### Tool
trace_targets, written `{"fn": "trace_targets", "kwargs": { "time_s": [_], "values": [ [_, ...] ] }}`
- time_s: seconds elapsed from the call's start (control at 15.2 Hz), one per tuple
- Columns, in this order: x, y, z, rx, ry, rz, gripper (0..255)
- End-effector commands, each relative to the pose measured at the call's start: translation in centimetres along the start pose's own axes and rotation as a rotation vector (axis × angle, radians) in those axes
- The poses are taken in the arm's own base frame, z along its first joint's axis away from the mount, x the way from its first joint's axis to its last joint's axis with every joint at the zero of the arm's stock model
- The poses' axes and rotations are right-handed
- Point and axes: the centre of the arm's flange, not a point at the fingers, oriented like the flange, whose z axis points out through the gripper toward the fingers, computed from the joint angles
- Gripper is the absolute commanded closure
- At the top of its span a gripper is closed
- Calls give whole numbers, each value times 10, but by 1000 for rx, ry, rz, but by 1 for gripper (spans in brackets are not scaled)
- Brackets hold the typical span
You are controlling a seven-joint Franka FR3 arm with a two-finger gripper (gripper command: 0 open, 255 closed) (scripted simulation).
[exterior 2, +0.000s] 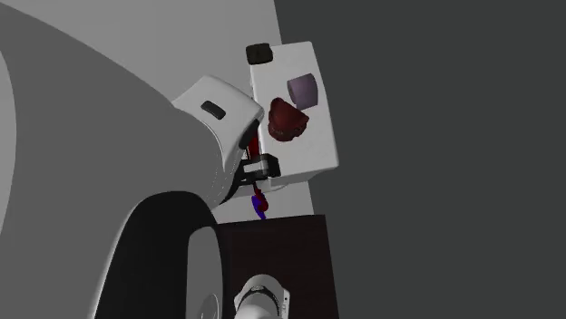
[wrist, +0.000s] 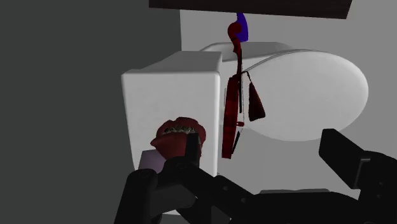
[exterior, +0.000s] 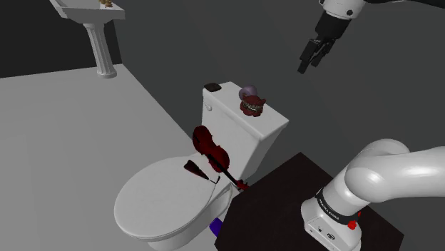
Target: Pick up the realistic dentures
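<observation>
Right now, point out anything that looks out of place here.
A dark red violin leans against the tank, over the closed toilet lid, which is odd for a bathroom. Dark red dentures sit on the tank top beside a pale purple object, equally out of place.

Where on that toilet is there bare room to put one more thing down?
Widest: the toilet lid, in front of the violin. The tank top has small patches between black block and dentures, and beyond the dentures. Its middle, dentures beside a pale purple ball, is crowded.
</observation>
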Motion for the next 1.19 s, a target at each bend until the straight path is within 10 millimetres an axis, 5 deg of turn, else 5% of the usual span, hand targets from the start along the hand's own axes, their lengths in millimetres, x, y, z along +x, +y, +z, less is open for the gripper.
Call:
{"fn": "trace_targets", "kwargs": {
  "time_s": [0.0, 1.12],
  "values": [
    [0, 0, 0, 0, 0, 0, 0],
    [156, 101, 158, 213, -54, 9, 0]
  ]
}}
